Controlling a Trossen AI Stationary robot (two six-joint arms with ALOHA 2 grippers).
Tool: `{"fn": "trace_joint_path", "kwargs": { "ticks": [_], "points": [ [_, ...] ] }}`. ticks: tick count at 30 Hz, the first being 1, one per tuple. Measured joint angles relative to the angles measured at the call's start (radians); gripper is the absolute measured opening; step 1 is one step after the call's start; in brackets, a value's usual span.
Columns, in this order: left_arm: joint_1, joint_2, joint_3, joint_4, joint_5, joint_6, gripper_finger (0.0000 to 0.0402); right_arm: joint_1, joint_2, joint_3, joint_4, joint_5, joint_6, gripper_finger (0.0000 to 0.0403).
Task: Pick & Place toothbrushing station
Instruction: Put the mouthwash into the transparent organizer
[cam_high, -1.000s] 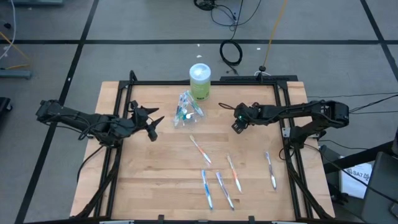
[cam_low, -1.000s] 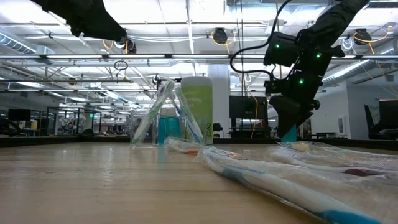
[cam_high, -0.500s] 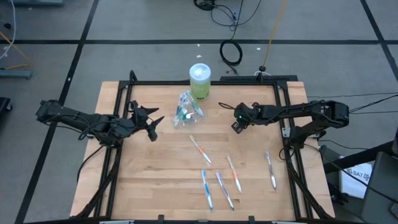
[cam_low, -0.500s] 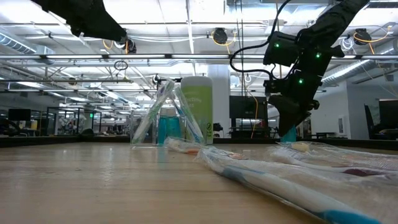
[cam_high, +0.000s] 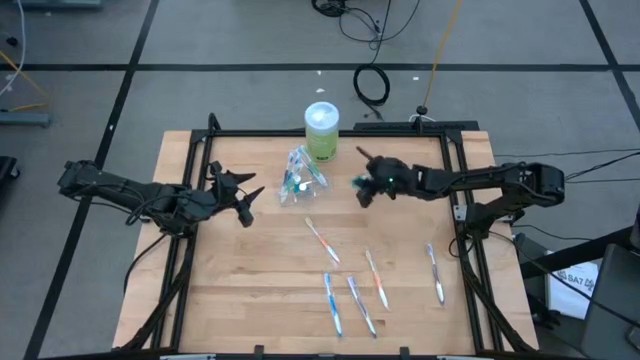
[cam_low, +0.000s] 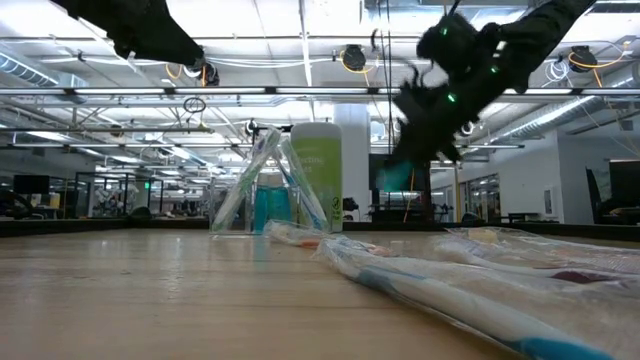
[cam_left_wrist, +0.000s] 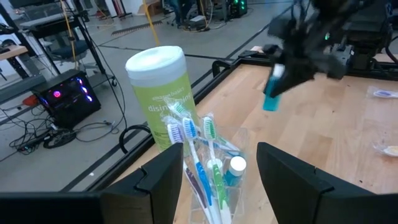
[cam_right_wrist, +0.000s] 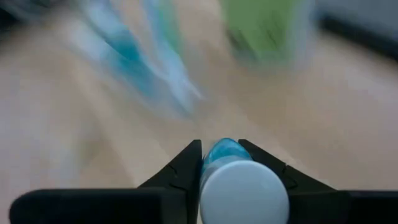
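Lying loose at lower centre of the high view, five toothbrushes (cam_high: 350, 285) await collection. Mid-frame, the right gripper (cam_high: 362, 188) is clamped on a bottle (cam_left_wrist: 272, 98), likely carrying it toward the cup (cam_high: 301, 176) just left. Left gripper (cam_high: 245, 197) waits, fingers apart, at centre-left.

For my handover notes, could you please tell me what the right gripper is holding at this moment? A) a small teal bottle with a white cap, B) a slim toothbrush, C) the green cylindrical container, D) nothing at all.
A: the right gripper is closed on the small teal bottle with a white cap, raised off the wooden table near the clear plastic cup of toothbrushes.
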Motion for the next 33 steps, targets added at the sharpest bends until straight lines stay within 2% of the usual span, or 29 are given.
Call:
{"fn": "trace_joint_path", "kwargs": {
  "ticks": [3, 5, 7, 11, 14, 17, 26, 33],
  "points": [
    [0.002, 0.0, 0.0, 0.003, 0.012, 0.001, 0.0212, 0.023, 0.001, -0.002, 0.286, -0.055, -0.036, 0.0085],
    [0.004, 0.0, 0.0, 0.006, 0.016, 0.006, 0.0212, 0.045, 0.001, 0.006, 0.463, -0.055, -0.055, 0.0085],
    [0.008, 0.0, 0.0, 0.009, 0.016, 0.007, 0.0212, 0.071, 0.009, 0.045, 0.519, -0.053, -0.091, 0.0085],
    [0.021, 0.0, 0.0, 0.033, 0.019, 0.014, 0.0212, 0.126, 0.018, 0.179, 0.333, -0.037, -0.19, 0.0085],
    [0.03, 0.0, 0.0, 0.065, 0.019, 0.038, 0.0212, 0.154, 0.07, 0.317, 0.143, 0.041, -0.236, 0.0085],
    [0.033, 0.0, 0.0, 0.103, 0.021, 0.072, 0.0212, 0.148, 0.142, 0.421, -0.028, 0.055, -0.245, 0.0085],
    [0.04, 0.0, 0.0, 0.169, 0.023, 0.151, 0.0212, 0.117, 0.386, 0.576, -0.029, 0.001, -0.324, 0.0084],
    [0.04, 0.0, 0.0, 0.18, 0.028, 0.194, 0.0212, 0.07, 0.487, 0.575, 0.023, 0.005, -0.311, 0.0084]
  ]
}}
